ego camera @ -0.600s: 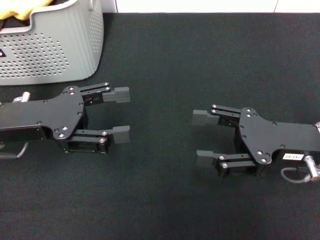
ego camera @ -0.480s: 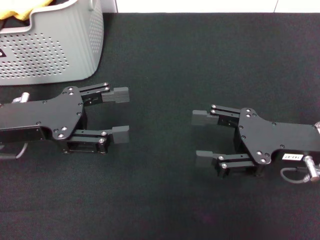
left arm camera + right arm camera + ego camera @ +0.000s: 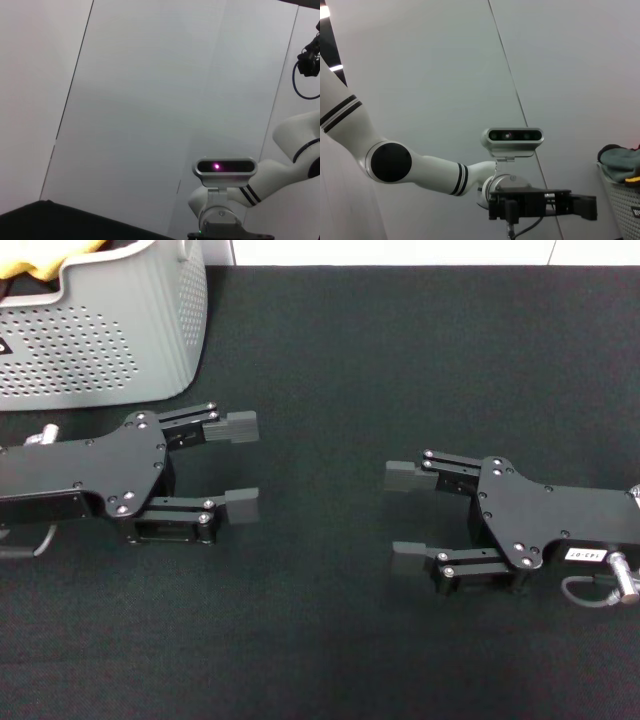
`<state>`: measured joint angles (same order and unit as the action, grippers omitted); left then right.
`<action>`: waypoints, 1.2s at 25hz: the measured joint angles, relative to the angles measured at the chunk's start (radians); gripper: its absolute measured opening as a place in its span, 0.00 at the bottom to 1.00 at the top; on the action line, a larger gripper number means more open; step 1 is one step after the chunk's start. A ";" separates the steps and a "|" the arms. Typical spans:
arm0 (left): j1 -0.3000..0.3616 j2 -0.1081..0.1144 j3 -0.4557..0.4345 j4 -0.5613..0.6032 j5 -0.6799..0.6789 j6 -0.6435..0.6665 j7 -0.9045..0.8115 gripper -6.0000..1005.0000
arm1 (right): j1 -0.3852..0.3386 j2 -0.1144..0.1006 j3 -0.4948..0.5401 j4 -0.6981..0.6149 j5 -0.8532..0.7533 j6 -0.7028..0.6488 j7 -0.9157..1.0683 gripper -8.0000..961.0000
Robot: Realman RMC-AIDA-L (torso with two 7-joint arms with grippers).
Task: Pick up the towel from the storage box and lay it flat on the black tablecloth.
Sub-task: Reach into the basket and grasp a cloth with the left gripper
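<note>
Counting from where I stand: two grippers, one storage box, one black tablecloth, and two bundles of cloth in the box. The left gripper (image 3: 240,467) is held well above the black tablecloth (image 3: 400,360), its two flat-padded fingers (image 3: 238,426) spread wide and pointing toward the other arm, nothing between them. The right gripper (image 3: 405,517) faces it from the opposite side, likewise with two fingers (image 3: 404,476) held well apart and gripping nothing; a stretch of bare cloth separates the two sets of fingertips, which do not touch. One storage box (image 3: 110,330), light grey with rows of small round holes and a handle cut-out near its rim, stands on the tablecloth just behind the left gripper, on the far side of it from me, close to that arm's body but apart from its fingers; it is well away from the right gripper. In the head view a bit of yellow cloth (image 3: 45,262) shows over the box rim. In the right wrist view the same box (image 3: 622,205) appears at the edge of the frame with a grey-green bundle, the towel (image 3: 620,164), heaped above its rim and a sliver of yellow beside it; the left gripper (image 3: 587,207) shows there too, side-on. The left wrist view shows one camera unit (image 3: 224,168) on the right arm against a pale wall panel.
</note>
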<state>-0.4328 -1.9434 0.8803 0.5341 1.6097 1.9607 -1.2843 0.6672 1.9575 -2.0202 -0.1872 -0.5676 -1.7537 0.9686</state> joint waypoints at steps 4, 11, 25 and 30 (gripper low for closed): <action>-0.002 -0.003 -0.047 0.009 -0.007 -0.002 -0.026 0.86 | -0.002 0.001 0.003 0.003 0.000 0.005 -0.002 0.85; 0.003 -0.031 -0.217 0.403 0.012 -0.069 -0.419 0.85 | -0.003 -0.001 0.003 0.003 0.000 0.046 -0.005 0.85; 0.104 -0.112 -0.421 1.315 0.489 -0.388 -0.989 0.84 | -0.037 0.008 0.008 0.005 0.000 0.159 -0.017 0.85; 0.085 -0.112 -0.423 1.321 0.649 -0.400 -1.044 0.84 | -0.019 0.015 0.002 0.000 0.000 0.192 -0.012 0.85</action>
<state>-0.3475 -2.0555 0.4578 1.8550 2.2587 1.5605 -2.3279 0.6478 1.9727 -2.0182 -0.1871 -0.5676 -1.5621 0.9564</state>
